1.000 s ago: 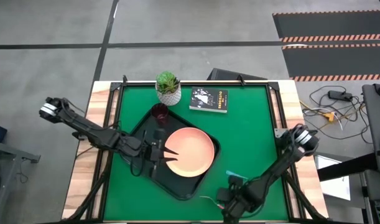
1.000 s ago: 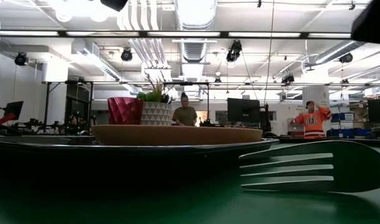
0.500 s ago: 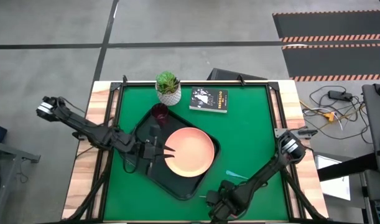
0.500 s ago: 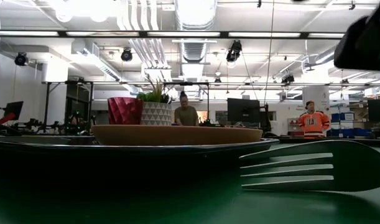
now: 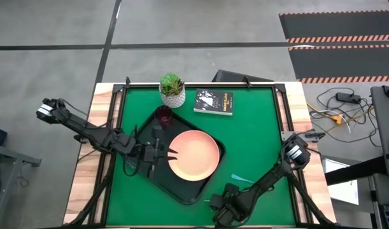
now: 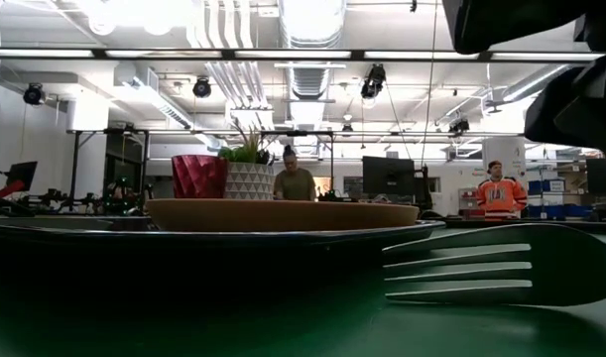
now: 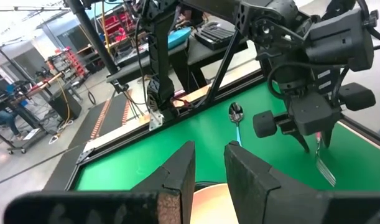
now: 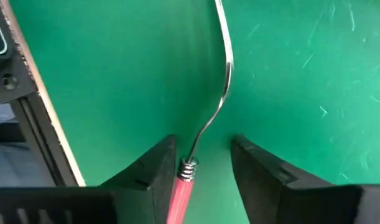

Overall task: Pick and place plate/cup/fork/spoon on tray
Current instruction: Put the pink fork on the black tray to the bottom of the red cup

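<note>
The pink plate (image 5: 195,156) lies on the black tray (image 5: 181,191), and the dark red cup (image 5: 163,114) stands at the tray's far corner. My left gripper (image 5: 163,154) hangs open by a narrow gap at the plate's left rim. The pink-handled fork (image 8: 182,190) lies on the green mat near the front edge, its tines (image 6: 461,270) toward the table's left. My right gripper (image 8: 202,171) is open, one finger on each side of the fork's handle. The blue-handled spoon (image 5: 240,179) lies on the mat to the right of the tray. My right gripper comes down from above with the top of the fork's handle (image 8: 185,177), beside the metal neck, between its open fingers. The handle lies close against one finger (image 8: 162,171); whether they touch I cannot tell. The fork rests flat on the mat.
A white pot with a green plant (image 5: 172,90) and a small black book (image 5: 214,102) stand at the table's far edge. Bare green mat (image 5: 258,140) lies right of the tray. People stand in the room beyond the table in the low view.
My right gripper has gone along the near edge toward the table's left, from beside the spoon to the fork. My left gripper has drawn back a little toward the table's left edge. Plate, cup, spoon and fork have stayed in place.
</note>
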{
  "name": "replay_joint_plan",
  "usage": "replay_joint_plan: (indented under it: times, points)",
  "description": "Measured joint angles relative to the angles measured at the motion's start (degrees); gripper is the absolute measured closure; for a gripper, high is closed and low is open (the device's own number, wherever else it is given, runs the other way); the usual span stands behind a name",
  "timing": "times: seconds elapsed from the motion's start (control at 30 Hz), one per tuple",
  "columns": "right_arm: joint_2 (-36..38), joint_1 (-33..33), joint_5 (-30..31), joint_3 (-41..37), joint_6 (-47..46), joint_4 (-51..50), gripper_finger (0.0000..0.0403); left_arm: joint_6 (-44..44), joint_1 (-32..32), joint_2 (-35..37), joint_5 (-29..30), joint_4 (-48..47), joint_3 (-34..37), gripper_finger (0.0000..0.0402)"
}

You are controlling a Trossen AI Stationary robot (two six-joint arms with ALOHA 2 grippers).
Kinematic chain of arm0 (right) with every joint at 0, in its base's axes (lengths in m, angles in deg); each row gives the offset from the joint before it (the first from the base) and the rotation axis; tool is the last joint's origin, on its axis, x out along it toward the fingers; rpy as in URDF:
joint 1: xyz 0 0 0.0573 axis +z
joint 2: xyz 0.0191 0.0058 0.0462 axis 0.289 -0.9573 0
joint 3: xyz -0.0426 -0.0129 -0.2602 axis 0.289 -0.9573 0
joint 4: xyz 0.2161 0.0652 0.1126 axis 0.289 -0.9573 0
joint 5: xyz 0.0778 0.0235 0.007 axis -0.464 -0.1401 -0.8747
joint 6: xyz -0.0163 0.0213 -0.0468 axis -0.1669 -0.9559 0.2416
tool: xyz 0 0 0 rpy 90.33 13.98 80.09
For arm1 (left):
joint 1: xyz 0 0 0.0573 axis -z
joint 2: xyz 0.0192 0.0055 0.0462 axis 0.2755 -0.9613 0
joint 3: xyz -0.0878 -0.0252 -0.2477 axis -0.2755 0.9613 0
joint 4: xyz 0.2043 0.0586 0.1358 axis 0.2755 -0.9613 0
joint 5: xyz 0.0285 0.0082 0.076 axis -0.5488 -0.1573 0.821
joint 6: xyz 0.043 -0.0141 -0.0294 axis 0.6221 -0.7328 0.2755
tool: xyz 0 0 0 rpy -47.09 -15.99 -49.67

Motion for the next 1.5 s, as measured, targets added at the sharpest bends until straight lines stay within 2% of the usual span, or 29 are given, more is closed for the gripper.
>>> replay_joint_plan:
  times: [0.33, 0.43, 0.57, 0.67, 0.83, 0.93, 1.0, 1.17, 1.27, 1.33, 1.4, 1.5]
  points:
    - [-0.2, -0.3, 0.8, -0.2, 1.8, -0.3, 0.038, -0.2, 0.0, -0.6, 0.0, 0.0, 0.0, 0.0333]
    - [0.4, -0.4, 1.1, -0.2, 3.5, -2.8, 0.0384, -1.6, 0.0, -0.7, 0.0, 0.0, 0.2, 0.0333]
    - [3.9, -0.4, 1.4, -0.5, 6.0, -11.2, 0.0387, -2.3, 0.1, -0.7, 0.0, 0.0, 0.7, 0.0333]
    - [8.7, -0.2, 5.7, -1.4, 9.0, -12.6, 0.0388, -4.8, 0.1, -0.7, 0.0, 0.1, 1.4, 0.0333]
    - [17.4, -0.5, 18.8, -7.7, 16.8, -6.9, 0.0388, -9.2, 0.1, -0.7, 0.0, 1.7, 4.5, 0.0333]
    - [23.6, -1.7, 25.2, -14.9, 23.0, 2.6, 0.0389, -12.7, 0.1, -0.7, 0.0, 3.8, 5.9, 0.0333]
    - [27.6, -2.8, 27.9, -21.3, 29.2, 12.5, 0.0389, -15.1, 0.1, -0.8, 0.0, 5.4, 6.6, 0.0333]
    - [34.8, -8.8, 29.1, -38.9, 50.0, 51.5, 0.0398, -19.7, 0.1, -0.8, 0.0, 11.7, 9.0, 0.0333]
    - [35.8, -13.6, 24.1, -47.5, 59.8, 75.7, 0.0398, -23.0, 0.3, -2.0, 0.0, 15.1, 9.4, 0.0333]
    - [35.6, -16.6, 19.0, -51.6, 62.6, 87.8, 0.0398, -24.0, 0.5, -3.8, 0.2, 18.0, 9.4, 0.0333]
    - [35.5, -19.4, 14.4, -54.5, 62.9, 94.1, 0.0397, -24.1, 0.6, -6.0, 0.2, 20.0, 9.2, 0.0333]
    - [35.9, -22.1, 12.2, -56.6, 60.9, 94.3, 0.0396, -25.0, 0.9, -9.0, 0.2, 21.2, 8.6, 0.0333]
